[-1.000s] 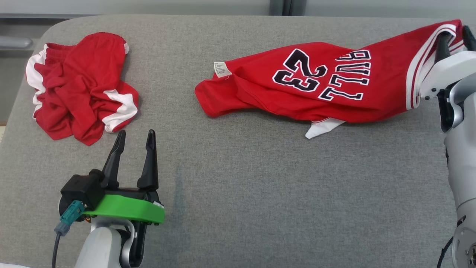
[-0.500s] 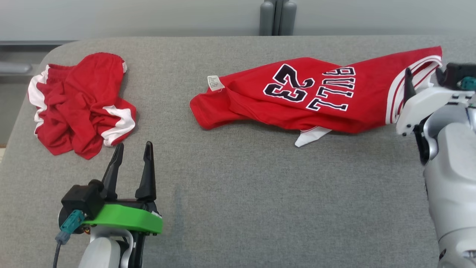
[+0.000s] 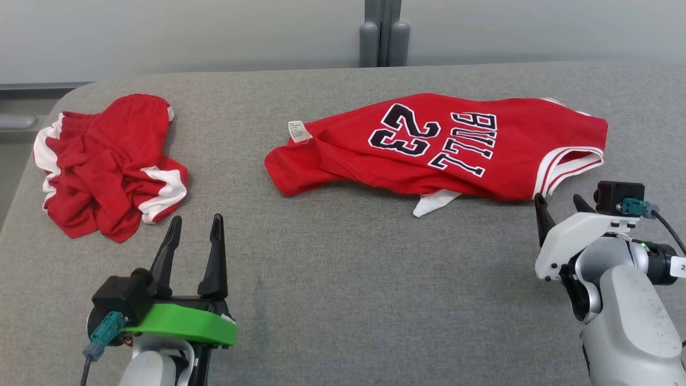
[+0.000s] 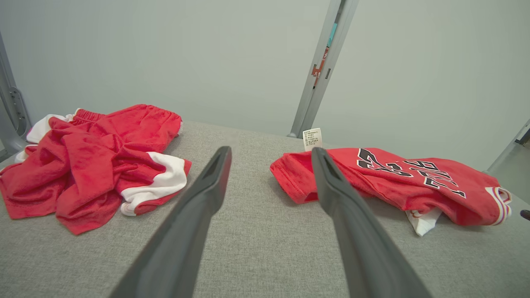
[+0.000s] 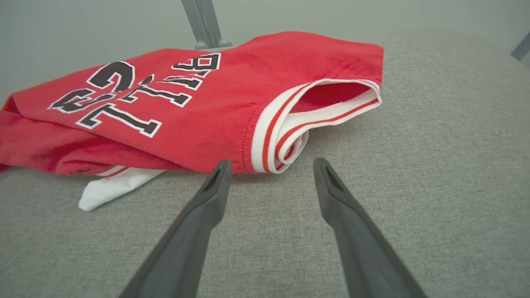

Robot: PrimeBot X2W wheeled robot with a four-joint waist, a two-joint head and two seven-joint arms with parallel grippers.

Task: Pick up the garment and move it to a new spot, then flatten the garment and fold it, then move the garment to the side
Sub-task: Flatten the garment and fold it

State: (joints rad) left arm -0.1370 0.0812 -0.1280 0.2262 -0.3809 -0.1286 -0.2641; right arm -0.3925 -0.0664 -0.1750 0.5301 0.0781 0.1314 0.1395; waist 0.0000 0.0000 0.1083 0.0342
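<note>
We are drawing our right claw, now wide and empty, back from the jersey at upper right; flattening seems next.

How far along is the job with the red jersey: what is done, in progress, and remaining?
Done, it seems: the jersey was moved and released; it lies on the grey table, and the right gripper, which held its striped edge a second ago, is open near it. In hand: nothing; the left gripper is open too. Left: flattening the bunched jersey, folding it, moving it aside.
</note>
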